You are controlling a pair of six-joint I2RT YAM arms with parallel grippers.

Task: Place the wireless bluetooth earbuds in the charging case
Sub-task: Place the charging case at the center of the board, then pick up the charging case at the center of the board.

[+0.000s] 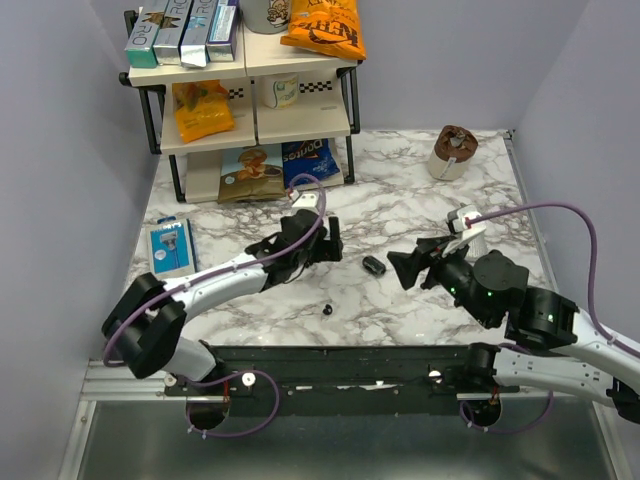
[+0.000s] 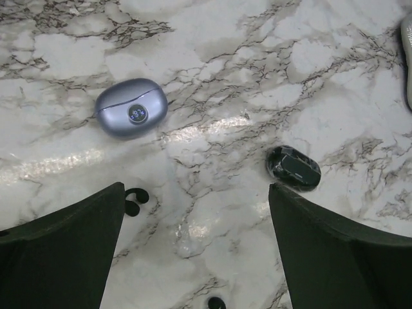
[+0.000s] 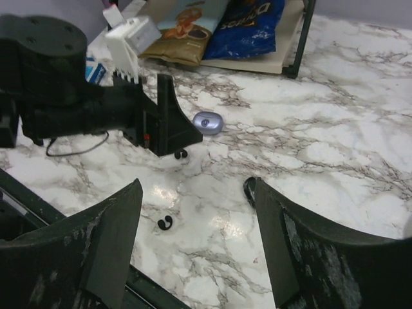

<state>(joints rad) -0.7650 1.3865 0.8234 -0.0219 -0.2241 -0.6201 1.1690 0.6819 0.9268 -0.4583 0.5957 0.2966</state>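
Observation:
Two tiny black earbuds lie on the marble. One (image 2: 135,198) lies below my left finger (image 2: 64,251) and also shows in the right wrist view (image 3: 181,154). The other (image 1: 328,310) lies nearer the front edge (image 3: 165,223). A closed lilac oval case (image 2: 132,112) lies just beyond my left gripper (image 2: 196,257), which is open and empty over bare marble. A glossy black oval piece (image 1: 374,265) lies between the grippers, partly hidden behind my right finger (image 3: 250,191). My right gripper (image 3: 199,244) is open and empty, high over the table.
A shelf rack (image 1: 250,100) with snack bags and boxes stands at the back left. A blue packet (image 1: 168,245) lies at the left edge. A brown-topped cup (image 1: 452,152) stands at the back right. The black base rail (image 1: 340,365) runs along the front.

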